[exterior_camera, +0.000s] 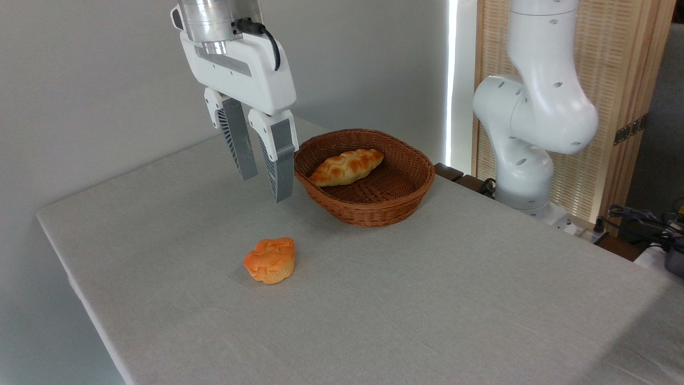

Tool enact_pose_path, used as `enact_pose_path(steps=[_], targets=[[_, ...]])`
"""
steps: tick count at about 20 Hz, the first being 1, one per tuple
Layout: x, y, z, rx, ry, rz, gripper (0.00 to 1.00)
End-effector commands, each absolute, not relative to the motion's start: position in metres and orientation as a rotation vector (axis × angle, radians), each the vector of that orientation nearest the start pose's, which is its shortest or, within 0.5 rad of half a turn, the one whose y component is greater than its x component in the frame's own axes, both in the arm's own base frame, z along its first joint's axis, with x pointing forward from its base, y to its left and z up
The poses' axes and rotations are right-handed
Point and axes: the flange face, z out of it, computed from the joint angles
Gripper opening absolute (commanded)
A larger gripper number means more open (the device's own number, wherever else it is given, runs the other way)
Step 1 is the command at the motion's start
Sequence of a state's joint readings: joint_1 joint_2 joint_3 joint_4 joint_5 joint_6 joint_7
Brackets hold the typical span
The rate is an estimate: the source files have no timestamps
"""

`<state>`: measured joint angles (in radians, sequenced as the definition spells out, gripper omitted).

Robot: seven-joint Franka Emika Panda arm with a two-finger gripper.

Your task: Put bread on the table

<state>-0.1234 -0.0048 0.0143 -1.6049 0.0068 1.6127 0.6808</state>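
Note:
The bread (346,167), a braided golden-brown loaf, lies inside the brown wicker basket (368,211) at the back of the table (427,310), which is covered in light grey cloth. My gripper (265,189) hangs above the table just left of the basket's rim. Its fingers point down and stand a little apart, open, with nothing between them. It touches neither the loaf nor the basket.
A small round orange bun (271,260) sits on the cloth in front of the gripper. The arm's white base (526,160) stands at the table's back right. Cables and clutter (649,224) lie beyond the right edge. A grey wall runs behind.

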Motion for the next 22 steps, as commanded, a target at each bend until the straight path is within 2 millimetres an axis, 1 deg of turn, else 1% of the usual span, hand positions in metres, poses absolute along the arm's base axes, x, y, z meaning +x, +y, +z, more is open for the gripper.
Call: enact_pose_path(steps=[1, 7, 8, 9, 10, 13, 16, 18, 20, 22], targets=[[0.551, -0.065, 0.615, -2.949, 1.189, 0.008, 1.0], [0.551, -0.067, 0.615, -2.948, 1.191, 0.008, 1.0], [0.55, -0.066, 0.615, -2.948, 1.191, 0.008, 1.0], [0.545, -0.068, 0.62, -2.945, 1.198, -0.004, 1.0], [0.54, -0.075, 0.619, -2.938, 1.219, 0.001, 1.0], [0.517, -0.085, 0.619, -3.016, 1.255, -0.023, 1.0], [0.485, -0.098, 0.61, -3.106, 1.302, -0.027, 1.0], [0.462, -0.124, 0.603, -3.079, 1.385, 0.007, 1.0], [0.438, -0.15, 0.589, -3.035, 1.47, 0.066, 1.0], [0.41, -0.168, 0.576, -2.992, 1.543, 0.096, 1.0]])
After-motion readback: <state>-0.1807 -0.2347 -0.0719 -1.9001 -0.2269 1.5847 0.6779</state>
